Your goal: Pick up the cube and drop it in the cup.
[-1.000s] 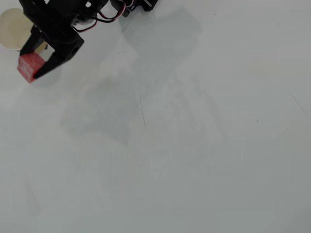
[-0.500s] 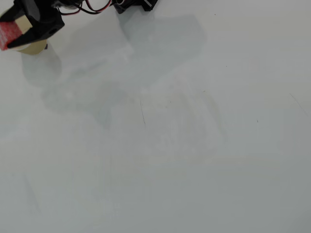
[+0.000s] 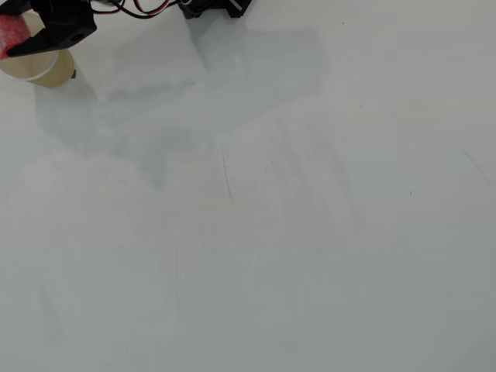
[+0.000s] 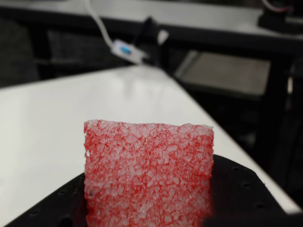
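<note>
In the overhead view my gripper [image 3: 19, 39] is at the far top left corner, shut on the red speckled cube [image 3: 12, 32]. It holds the cube above the rim of the cream paper cup [image 3: 46, 70], which is partly hidden under the black finger [image 3: 58, 35]. In the wrist view the cube [image 4: 149, 172] fills the lower middle, resting against a black finger [image 4: 241, 189]. The cup does not show in that view.
The arm's black base [image 3: 217, 6] and its wires sit at the top edge of the white table [image 3: 271, 232]. In the wrist view the table's edge [image 4: 227, 137] runs down the right, with dark furniture beyond and a white cable plug [image 4: 125, 49] behind.
</note>
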